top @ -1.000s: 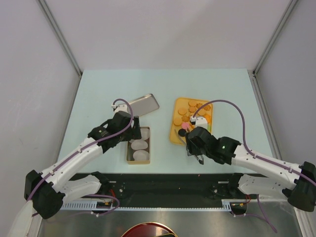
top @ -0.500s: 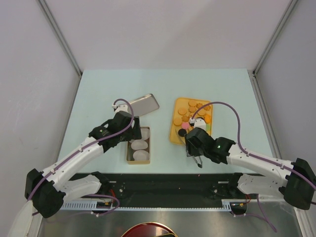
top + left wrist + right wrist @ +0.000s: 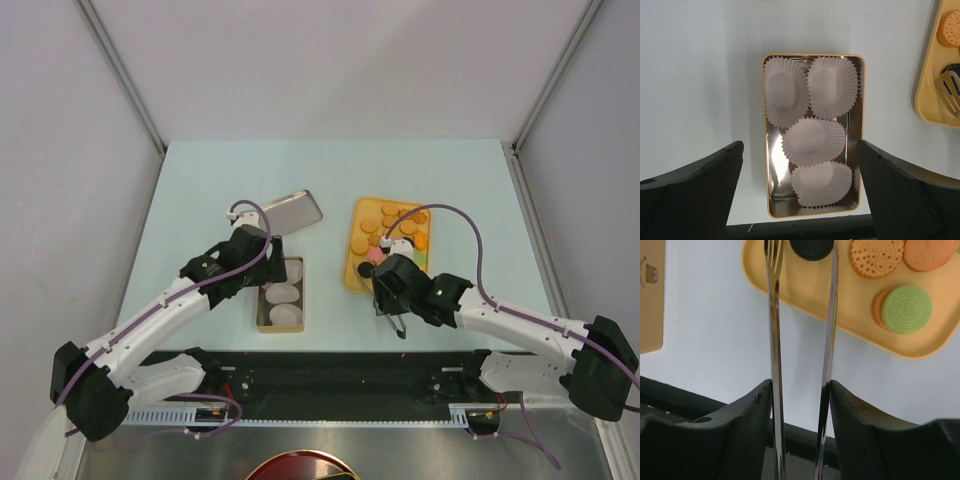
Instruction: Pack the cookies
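Observation:
The cookies (image 3: 392, 226) lie on a yellow tray (image 3: 351, 272), mostly orange-brown. The right wrist view shows a black cookie (image 3: 811, 247), a green one (image 3: 906, 309) and a biscuit-coloured one (image 3: 876, 257). My right gripper (image 3: 392, 292) (image 3: 800, 385) is shut on metal tongs (image 3: 774, 315). The tong tips stand either side of the black cookie at the tray's near left corner. My left gripper (image 3: 264, 272) (image 3: 800, 144) is open and empty above the gold tin (image 3: 861, 115). The tin (image 3: 260, 300) holds several white paper cups (image 3: 815, 141).
The tin's lid (image 3: 291, 210) lies shiny side up on the table behind the tin. A tan surface with a bear print (image 3: 649, 295) shows at the left edge of the right wrist view. The black front rail (image 3: 330, 365) runs along the table's near edge.
My right gripper has moved a little left and towards the tray with the tongs. The left arm has not moved.

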You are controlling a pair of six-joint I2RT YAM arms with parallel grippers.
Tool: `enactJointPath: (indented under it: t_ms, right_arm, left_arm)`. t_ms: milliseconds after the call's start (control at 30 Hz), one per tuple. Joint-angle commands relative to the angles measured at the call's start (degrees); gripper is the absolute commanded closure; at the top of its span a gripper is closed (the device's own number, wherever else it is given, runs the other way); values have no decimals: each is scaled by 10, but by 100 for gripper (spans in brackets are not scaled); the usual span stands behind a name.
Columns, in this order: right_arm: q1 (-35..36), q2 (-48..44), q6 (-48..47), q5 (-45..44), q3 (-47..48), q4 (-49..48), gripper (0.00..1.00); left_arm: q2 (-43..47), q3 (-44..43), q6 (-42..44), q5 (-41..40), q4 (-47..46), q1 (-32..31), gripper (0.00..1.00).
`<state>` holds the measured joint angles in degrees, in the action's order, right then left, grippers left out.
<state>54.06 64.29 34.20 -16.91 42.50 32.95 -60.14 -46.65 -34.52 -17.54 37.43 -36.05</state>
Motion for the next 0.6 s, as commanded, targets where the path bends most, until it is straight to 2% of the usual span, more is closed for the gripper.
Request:
enactJointPath:
  t_ms: [0, 133, 567]
  right_arm:
    - [-10, -5, 13, 16, 32, 10, 49]
    - [-10, -10, 14, 16, 49, 21, 54]
    - [0, -35, 0, -27, 138, 76, 58]
  left_arm:
    - [3, -9, -8, 2, -7, -3, 0]
    - [5, -9, -8, 2, -5, -3, 0]
    - [19, -31, -6, -13, 11, -3, 0]
